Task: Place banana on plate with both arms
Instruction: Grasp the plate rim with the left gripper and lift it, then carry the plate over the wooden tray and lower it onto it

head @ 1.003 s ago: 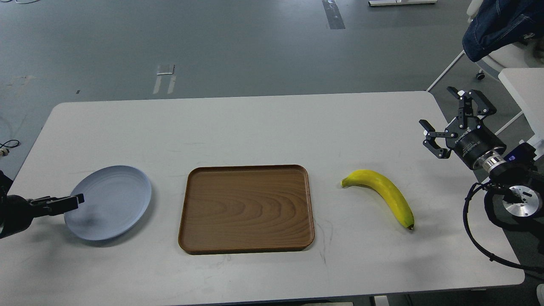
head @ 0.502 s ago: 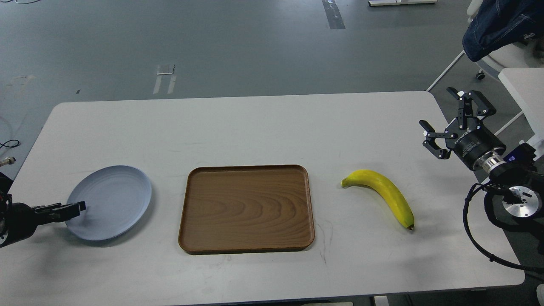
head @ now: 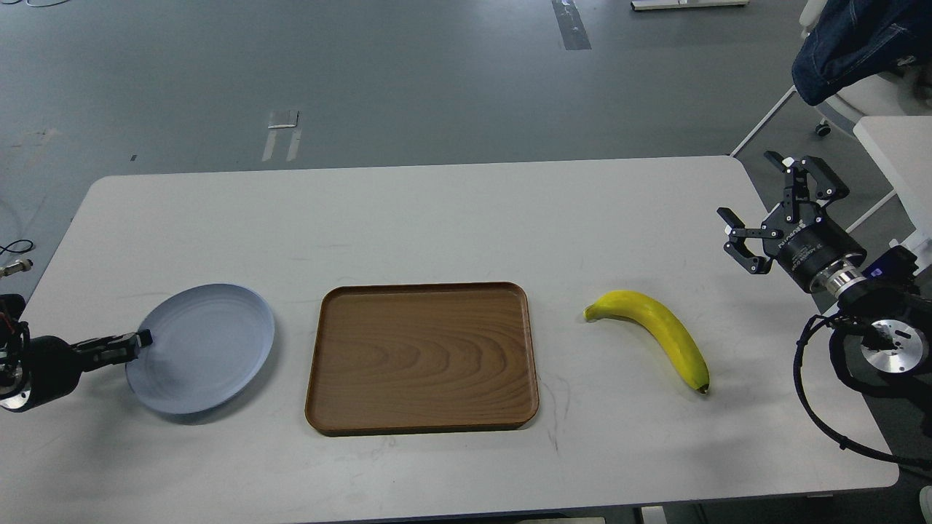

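The pale blue-grey plate (head: 207, 349) lies on the white table (head: 451, 218) at the left. My left gripper (head: 140, 340) reaches in from the left edge, and its thin fingers are closed over the plate's left rim. The yellow banana (head: 659, 331) lies on the table at the right, with its greenish stem end towards the tray and its dark tip towards me. My right gripper (head: 747, 183) hovers near the table's right edge, beyond and to the right of the banana. Its fingers are spread wide and hold nothing.
A rectangular brown wood-grain tray (head: 424, 358) sits in the middle of the table between the plate and the banana. A chair with dark cloth (head: 852, 44) and a white table (head: 899, 153) stand off to the right. My right arm's cable (head: 815, 407) loops over the table's right edge.
My left gripper dipped at the plate's left rim, and the plate has slid a little to the right towards the tray. The banana and the right arm have barely moved.
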`<state>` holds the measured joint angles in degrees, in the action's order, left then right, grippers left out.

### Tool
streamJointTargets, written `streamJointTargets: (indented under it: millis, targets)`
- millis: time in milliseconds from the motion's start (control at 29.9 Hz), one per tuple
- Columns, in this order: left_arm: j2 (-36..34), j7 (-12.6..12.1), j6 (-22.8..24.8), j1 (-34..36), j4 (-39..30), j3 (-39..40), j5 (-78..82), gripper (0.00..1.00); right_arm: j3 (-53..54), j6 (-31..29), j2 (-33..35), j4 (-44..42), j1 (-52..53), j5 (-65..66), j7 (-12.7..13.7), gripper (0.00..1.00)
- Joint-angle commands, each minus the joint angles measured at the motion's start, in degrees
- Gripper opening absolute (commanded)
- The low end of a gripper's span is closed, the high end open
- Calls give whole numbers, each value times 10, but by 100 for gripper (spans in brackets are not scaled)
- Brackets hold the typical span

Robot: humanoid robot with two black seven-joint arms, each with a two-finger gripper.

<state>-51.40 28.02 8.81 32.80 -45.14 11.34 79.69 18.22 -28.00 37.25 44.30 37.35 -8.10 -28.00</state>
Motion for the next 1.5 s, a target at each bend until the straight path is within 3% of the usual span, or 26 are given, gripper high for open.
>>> streamJointTargets:
  millis: [0, 201, 502, 602, 903, 1070, 1471]
  targets:
    - [-5, 0, 9, 38, -16, -2, -44, 0, 0, 0, 0, -1, 1, 0, 0, 100]
    - [-13, 0, 69, 120, -52, -3, -50, 0, 0, 0, 0, 0, 1, 0, 0, 100]
    - [-1, 0, 69, 155, -187, -3, 50, 0, -1, 0, 2, -1, 0, -1, 0, 100]
    - [50, 0, 72, 155, -201, -4, 73, 0, -1, 0, 3, -1, 1, 0, 0, 100]
    - [162, 0, 124, 195, -177, -5, 79, 0, -1, 0, 19, -2, -1, 0, 0, 100]
    - [241, 0, 127, 196, -104, -11, 79, 0, -2, 0, 30, 1, -1, -1, 0, 100]
    - [292, 0, 126, 203, -15, -60, 79, 0, -2, 0, 44, 0, -1, -1, 0, 100]
